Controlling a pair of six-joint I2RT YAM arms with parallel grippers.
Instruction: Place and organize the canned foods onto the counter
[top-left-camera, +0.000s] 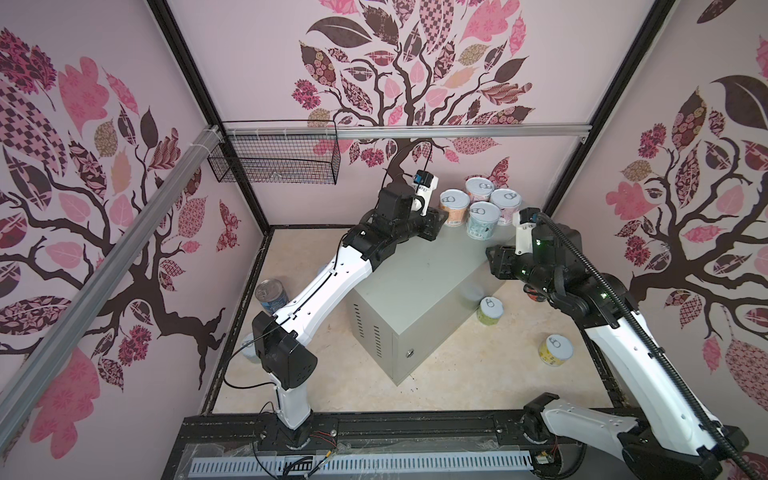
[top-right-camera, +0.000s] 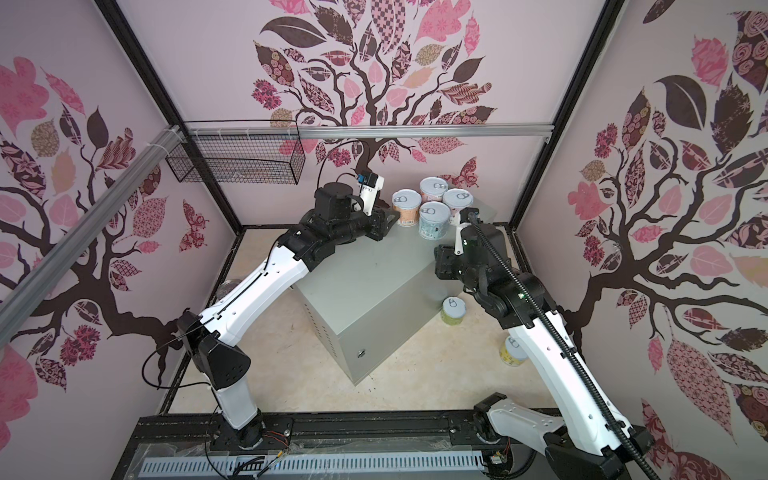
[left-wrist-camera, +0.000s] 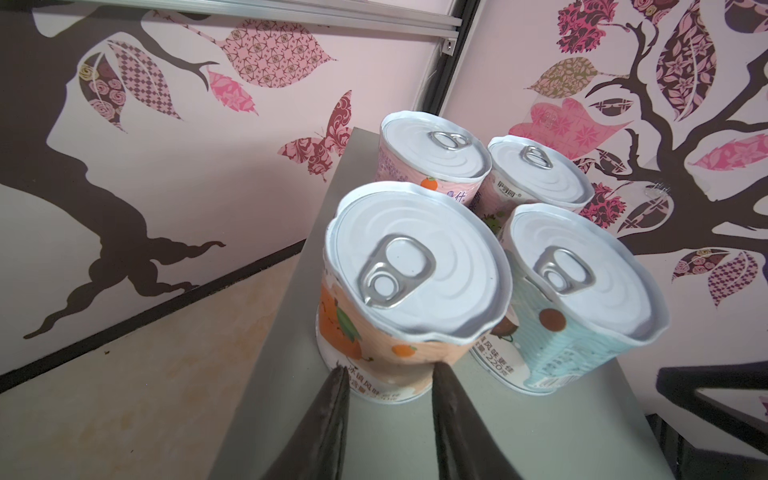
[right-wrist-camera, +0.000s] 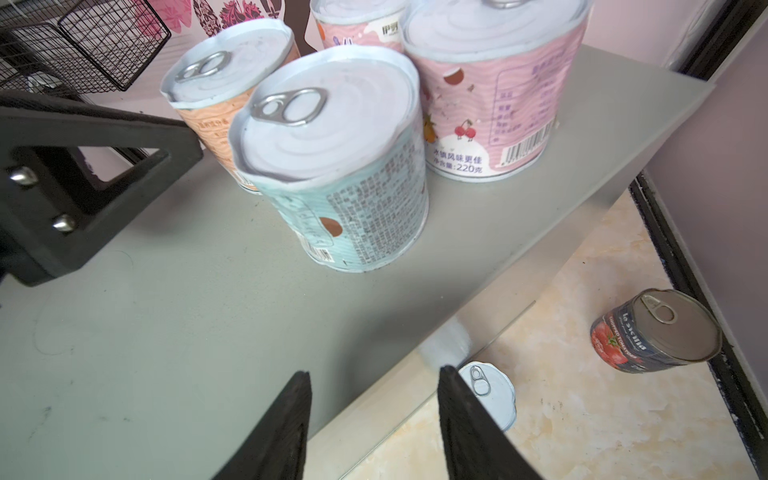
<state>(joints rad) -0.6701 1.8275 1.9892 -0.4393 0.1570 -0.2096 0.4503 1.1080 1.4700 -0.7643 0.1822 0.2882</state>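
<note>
Several short pull-tab cans stand grouped at the far end of the grey counter (top-left-camera: 415, 282): an orange can (top-left-camera: 454, 208), a teal can (top-left-camera: 483, 220) and two pink cans (top-left-camera: 478, 191). My left gripper (left-wrist-camera: 390, 370) is low on the counter with both fingertips against the base of the orange can (left-wrist-camera: 415, 270). Its jaws are narrowly apart with nothing between them. My right gripper (right-wrist-camera: 374, 376) hangs open and empty over the counter's right edge, short of the teal can (right-wrist-camera: 332, 166). More canned foods stand on the floor.
On the floor are a green can (top-left-camera: 491, 311) beside the counter, a yellow can (top-left-camera: 555, 350) to the right, a tall blue can (top-left-camera: 271, 296) to the left and a tomato can (right-wrist-camera: 652, 332) by the right wall. A black wire basket (top-left-camera: 274, 162) hangs on the back rail.
</note>
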